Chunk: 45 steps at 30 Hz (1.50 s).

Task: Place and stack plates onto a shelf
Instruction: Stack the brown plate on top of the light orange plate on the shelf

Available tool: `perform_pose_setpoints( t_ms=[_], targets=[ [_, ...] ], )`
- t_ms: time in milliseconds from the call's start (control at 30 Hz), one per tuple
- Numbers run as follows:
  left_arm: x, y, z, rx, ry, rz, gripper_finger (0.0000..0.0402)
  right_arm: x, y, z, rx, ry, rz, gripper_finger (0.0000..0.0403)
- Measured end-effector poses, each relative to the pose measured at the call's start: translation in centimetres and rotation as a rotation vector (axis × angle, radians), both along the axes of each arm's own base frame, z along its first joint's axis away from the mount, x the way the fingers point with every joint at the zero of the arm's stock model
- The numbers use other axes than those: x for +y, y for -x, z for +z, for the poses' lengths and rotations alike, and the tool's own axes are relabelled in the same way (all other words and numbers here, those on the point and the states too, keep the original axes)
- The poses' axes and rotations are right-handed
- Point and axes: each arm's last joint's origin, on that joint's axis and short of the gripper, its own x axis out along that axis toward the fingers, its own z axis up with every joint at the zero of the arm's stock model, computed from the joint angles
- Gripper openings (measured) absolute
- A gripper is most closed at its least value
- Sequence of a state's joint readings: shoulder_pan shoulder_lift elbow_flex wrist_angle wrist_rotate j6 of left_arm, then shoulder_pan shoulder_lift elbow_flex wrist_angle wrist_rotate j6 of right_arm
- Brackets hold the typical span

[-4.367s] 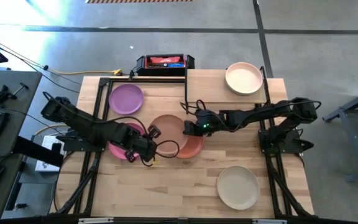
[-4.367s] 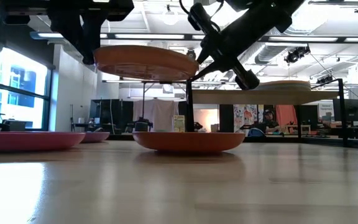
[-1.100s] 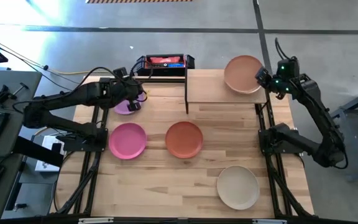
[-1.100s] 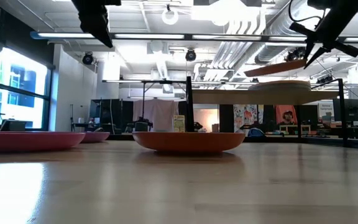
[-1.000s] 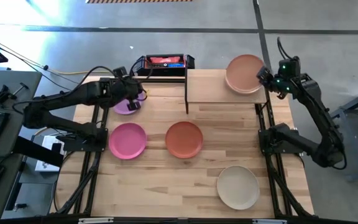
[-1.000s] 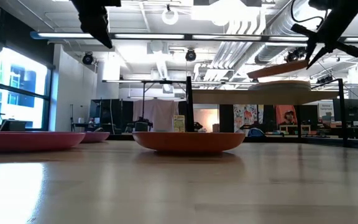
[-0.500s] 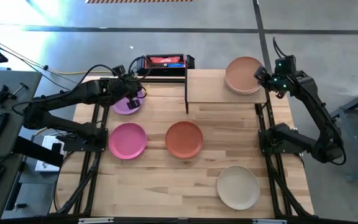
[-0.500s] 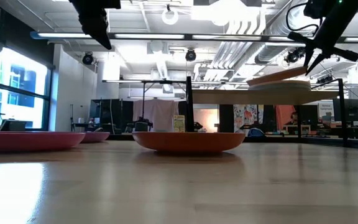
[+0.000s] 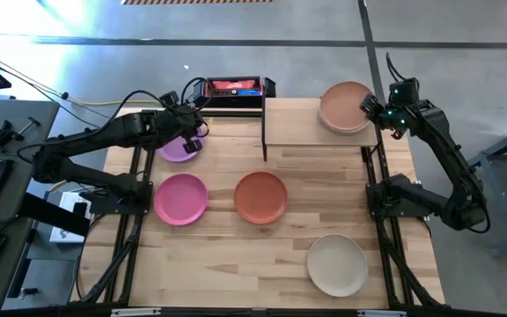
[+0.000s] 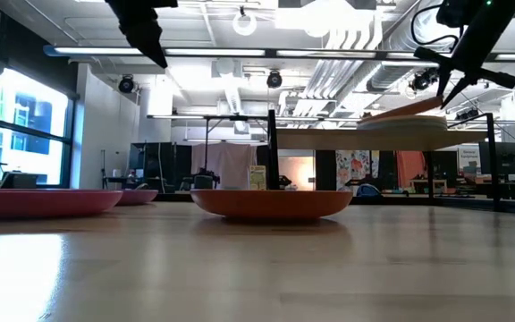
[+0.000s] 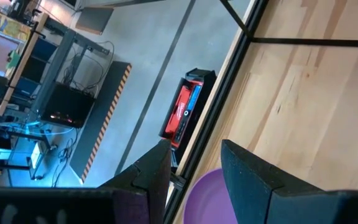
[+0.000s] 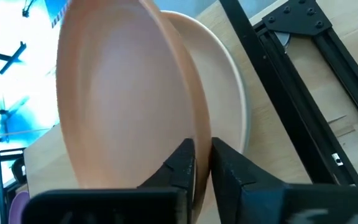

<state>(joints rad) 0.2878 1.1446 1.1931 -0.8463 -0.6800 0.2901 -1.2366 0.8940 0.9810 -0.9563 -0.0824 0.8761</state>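
- peach plate (image 9: pixel 345 103) is being pinched at its rim by the right gripper (image 9: pixel 372 109), fingers clamped on the edge, so it is tilting down onto the cream plate (image 12: pixel 232 118) lying on the shelf (image 9: pixel 302 125).
- far edge appears to be touching the cream plate; near edge is riding high, judged not released.
- left gripper (image 9: pixel 189 134) is hovering over the purple plate (image 9: pixel 177 150), fingers apart, holding still well above it.
- pink plate (image 9: pixel 180 198), terracotta plate (image 9: pixel 260 196) and beige plate (image 9: pixel 337 264) are lying apart on the tabletop (image 9: pixel 236 255), awaiting stacking.
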Motion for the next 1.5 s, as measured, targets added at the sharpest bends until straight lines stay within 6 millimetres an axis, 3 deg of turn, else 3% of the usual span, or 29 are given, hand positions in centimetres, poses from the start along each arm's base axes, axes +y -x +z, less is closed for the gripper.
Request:
perform_pose_setpoints(
  t_ms=[200,333,733,900,1500],
  targets=[
    [0.0,0.0,0.0,-0.002,-0.001,0.000,0.0129,0.0,0.1,0.0,0.014,0.004,-0.022,0.0080],
    [0.0,-0.1,0.1,-0.009,-0.002,0.000,0.0129,0.0,0.1,0.0,0.012,0.004,-0.020,0.0095],
    [0.0,-0.1,0.1,-0.009,-0.002,0.000,0.0129,1.3,0.3,0.7,-0.056,0.027,0.043,0.0096],
    [0.0,-0.1,0.0,-0.011,0.002,-0.005,0.0129,1.8,0.4,0.2,-0.039,-0.038,0.046,0.0096],
    [0.0,-0.2,0.0,-0.022,0.024,-0.029,0.0129,1.9,-0.6,0.3,-0.087,-0.051,0.143,0.0096]
  ],
)
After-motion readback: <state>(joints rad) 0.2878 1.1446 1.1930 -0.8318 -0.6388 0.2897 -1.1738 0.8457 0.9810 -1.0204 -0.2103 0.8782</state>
